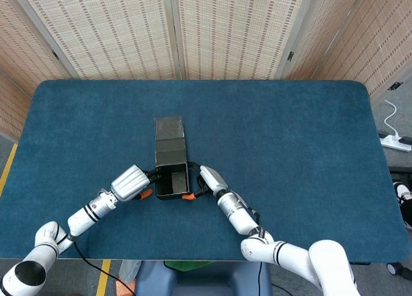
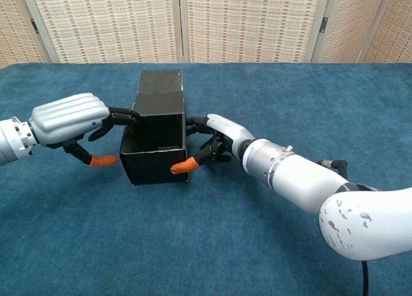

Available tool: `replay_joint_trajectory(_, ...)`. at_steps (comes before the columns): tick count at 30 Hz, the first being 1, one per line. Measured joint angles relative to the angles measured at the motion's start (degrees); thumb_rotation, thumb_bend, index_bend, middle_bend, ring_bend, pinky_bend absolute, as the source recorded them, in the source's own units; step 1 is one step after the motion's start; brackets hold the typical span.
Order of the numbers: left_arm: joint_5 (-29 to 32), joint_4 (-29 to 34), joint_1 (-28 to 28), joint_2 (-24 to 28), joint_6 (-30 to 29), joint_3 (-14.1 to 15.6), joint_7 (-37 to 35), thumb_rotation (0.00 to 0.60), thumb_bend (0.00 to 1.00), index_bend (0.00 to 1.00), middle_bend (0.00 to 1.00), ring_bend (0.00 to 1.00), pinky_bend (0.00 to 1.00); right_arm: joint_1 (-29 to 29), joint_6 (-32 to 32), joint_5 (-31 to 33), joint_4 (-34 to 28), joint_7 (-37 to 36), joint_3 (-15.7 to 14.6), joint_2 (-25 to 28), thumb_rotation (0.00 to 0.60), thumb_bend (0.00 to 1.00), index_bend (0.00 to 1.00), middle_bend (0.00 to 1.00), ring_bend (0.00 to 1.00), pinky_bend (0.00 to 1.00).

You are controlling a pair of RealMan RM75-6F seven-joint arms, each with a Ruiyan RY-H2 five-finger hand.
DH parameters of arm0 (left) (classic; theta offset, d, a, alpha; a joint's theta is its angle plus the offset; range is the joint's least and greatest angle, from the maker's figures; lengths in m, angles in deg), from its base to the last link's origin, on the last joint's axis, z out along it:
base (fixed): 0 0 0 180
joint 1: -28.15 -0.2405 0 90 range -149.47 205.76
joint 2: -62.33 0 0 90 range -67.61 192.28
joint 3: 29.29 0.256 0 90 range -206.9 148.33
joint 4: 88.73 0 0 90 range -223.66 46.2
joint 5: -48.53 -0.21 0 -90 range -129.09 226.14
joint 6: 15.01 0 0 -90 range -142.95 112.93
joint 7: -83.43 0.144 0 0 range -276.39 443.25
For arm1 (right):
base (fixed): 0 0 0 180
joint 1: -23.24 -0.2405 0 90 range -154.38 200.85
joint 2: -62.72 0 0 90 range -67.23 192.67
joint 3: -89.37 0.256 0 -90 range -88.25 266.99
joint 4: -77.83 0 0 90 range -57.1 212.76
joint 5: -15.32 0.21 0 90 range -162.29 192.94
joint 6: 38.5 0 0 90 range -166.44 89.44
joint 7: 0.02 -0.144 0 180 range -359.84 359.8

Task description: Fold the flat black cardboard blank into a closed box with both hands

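The black cardboard box [image 1: 172,182] stands on the blue table with its top open. Its lid flap [image 1: 168,139] stretches away from me; in the chest view that lid flap [image 2: 159,94] rises behind the box [image 2: 154,162]. My left hand [image 1: 129,182] is at the box's left side. Its fingers [image 2: 120,116] curl onto the upper edge of the left wall, while its orange-tipped thumb stays just clear of the wall. On the other side my right hand [image 1: 209,178] holds the right wall, with the thumb of the right hand [image 2: 219,136] on the front right corner.
The blue table [image 1: 290,135] spreads out on all sides of the box. Woven screens [image 1: 174,32] stand behind its far edge. A power strip [image 1: 396,141] lies on the floor at the right.
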Motion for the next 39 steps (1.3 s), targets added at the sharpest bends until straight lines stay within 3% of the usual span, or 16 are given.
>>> replay_joint_trajectory(17, 0.5, 6.7, 3.0, 1.7, 2.4, -0.5, 4.8, 0.600, 0.36, 0.46, 0.42, 0.77, 0.95, 0.6, 0.5, 0.0, -2.5, 1.2, -0.4, 1.2, 0.600, 0.23, 0.51, 0.62, 0.82, 1.00)
replay_joint_trajectory(30, -0.1, 7.2, 3.5, 2.1, 3.8, 0.5, 7.6, 0.600, 0.44, 0.57, 0.51, 0.77, 0.95, 0.7, 0.4, 0.4, -3.1, 2.0, -0.1, 1.2, 0.600, 0.23, 0.51, 0.62, 0.82, 1.00)
replay_joint_trajectory(39, -1.0, 8.3, 4.7, 3.0, 5.6, 1.4, 9.6, 0.600, 0.53, 0.72, 0.64, 0.77, 0.95, 1.1, 0.5, 0.5, -4.4, 2.5, -0.4, 1.6, 0.600, 0.23, 0.51, 0.62, 0.82, 1.00)
